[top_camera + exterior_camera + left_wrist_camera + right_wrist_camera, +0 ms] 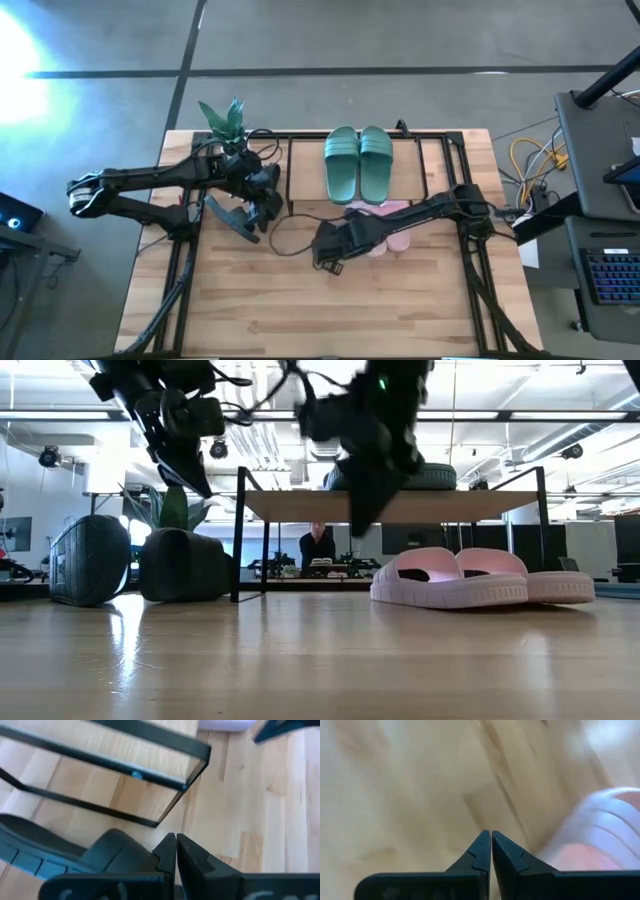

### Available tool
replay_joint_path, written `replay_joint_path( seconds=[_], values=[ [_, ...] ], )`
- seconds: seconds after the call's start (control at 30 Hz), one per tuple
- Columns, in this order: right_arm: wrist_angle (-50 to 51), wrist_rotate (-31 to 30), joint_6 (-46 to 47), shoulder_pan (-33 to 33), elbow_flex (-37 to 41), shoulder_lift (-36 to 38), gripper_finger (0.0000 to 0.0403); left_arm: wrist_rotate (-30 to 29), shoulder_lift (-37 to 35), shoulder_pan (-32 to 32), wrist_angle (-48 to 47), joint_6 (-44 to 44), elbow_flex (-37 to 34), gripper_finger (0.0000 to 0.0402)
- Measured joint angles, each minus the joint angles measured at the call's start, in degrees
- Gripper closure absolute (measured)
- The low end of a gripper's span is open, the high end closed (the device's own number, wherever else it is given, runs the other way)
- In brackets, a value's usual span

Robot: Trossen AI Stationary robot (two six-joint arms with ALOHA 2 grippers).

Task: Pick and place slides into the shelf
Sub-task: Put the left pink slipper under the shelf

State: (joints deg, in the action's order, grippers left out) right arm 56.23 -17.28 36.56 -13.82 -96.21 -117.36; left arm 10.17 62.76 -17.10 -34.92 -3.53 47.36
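The pink slides point(480, 580) lie on the table just in front of the shelf point(390, 506); the green pair point(358, 163) is on top. Both grippers, left point(262, 205) and right point(328, 255), are clenched and hold nothing. Going down closed, the right one might just push a pink slide away.
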Motion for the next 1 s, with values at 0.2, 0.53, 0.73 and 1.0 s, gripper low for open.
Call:
replay_joint_path(
  seconds=[0.2,0.53,0.73,1.0],
  values=[
    [2.1,-5.0,13.3,-1.6,-0.1,2.4,0.0394,0.0,-1.5,0.2,-0.2,2.0,-0.1,0.0402],
    [17.7,-3.3,39.5,-8.3,0.9,2.9,0.0394,0.0,-5.8,0.2,-0.1,2.4,-3.0,0.0402],
    [18.1,-2.3,47.7,-10.2,7.1,2.9,0.0394,-0.1,-6.8,0.3,0.9,2.4,-4.6,0.0402],
    [9.3,-2.2,49.4,-9.3,14.2,2.8,0.0394,-0.2,-6.7,0.3,1.4,2.4,-6.0,0.0402]
  ],
)
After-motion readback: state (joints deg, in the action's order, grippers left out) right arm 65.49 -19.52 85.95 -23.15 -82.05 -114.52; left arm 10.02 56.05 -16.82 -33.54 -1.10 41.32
